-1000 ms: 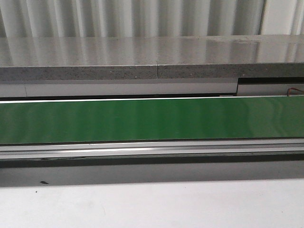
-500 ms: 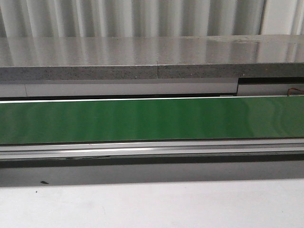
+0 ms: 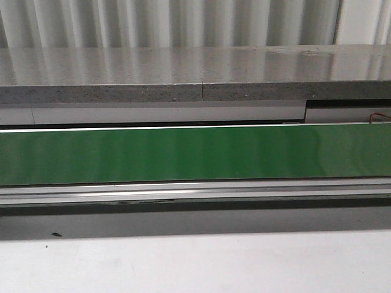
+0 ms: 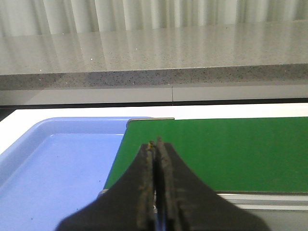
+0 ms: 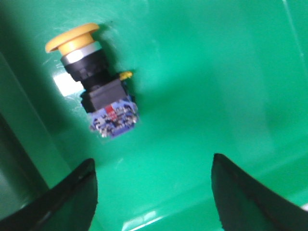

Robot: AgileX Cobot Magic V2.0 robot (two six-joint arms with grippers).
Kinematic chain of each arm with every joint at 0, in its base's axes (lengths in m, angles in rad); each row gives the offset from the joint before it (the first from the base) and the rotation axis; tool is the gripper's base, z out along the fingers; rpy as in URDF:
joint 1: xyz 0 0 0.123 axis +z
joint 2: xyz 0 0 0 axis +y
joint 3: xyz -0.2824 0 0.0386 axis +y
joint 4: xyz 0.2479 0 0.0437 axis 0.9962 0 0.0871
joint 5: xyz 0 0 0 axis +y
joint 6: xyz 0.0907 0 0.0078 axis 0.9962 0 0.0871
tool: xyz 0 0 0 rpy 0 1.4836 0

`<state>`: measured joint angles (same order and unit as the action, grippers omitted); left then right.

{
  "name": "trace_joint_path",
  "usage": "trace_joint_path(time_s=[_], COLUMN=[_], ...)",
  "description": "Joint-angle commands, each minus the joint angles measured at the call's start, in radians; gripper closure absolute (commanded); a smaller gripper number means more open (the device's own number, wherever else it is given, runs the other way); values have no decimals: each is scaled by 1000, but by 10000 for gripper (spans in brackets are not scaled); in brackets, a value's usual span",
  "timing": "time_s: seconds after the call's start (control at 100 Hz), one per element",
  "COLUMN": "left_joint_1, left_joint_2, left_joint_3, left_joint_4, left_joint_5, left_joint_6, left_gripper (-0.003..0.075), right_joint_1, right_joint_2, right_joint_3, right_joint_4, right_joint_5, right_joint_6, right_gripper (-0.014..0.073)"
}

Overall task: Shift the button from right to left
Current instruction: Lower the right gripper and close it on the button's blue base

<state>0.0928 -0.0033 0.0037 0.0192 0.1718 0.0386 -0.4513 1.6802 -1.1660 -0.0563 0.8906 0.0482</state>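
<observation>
Back wall: pale corrugated metal sheeting [image 3: 183,23] with vertical ribs, lit evenly, soft bright streaks along the ribs. In front of it a long grey speckled stone-like counter [image 3: 122,67], glossy top reflecting the ribs, a thin seam near its middle. Below the counter edge a plain light grey panel [image 3: 153,114], with a dark recess [image 3: 348,102] at the right end. Nearest the front camera, a flat off-white tabletop [image 3: 195,265] with a few small dark specks, shadowed strip along its far edge

The button [image 5: 94,82] lies on its side on a green surface [image 5: 216,72]
</observation>
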Motion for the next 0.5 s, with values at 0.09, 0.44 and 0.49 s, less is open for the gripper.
trace_joint_path(time_s=[0.09,0.44,0.49], left_joint_1=[3,3,3], left_joint_2=[-32,-32,-32], left_joint_3=[37,37,37], left_joint_4=[-7,-7,-7], left_joint_5=[-77,-77,-77], left_joint_6=[-8,-8,-8], left_gripper=[741,741,741], right_joint_1=[-3,-3,-3], right_joint_2=[42,153,161], right_joint_3=[-47,-47,-47], right_joint_4=[23,108,108], right_joint_5=[-17,-79,-94], right_joint_6=[-129,-248,-250], right_gripper=[86,86,86])
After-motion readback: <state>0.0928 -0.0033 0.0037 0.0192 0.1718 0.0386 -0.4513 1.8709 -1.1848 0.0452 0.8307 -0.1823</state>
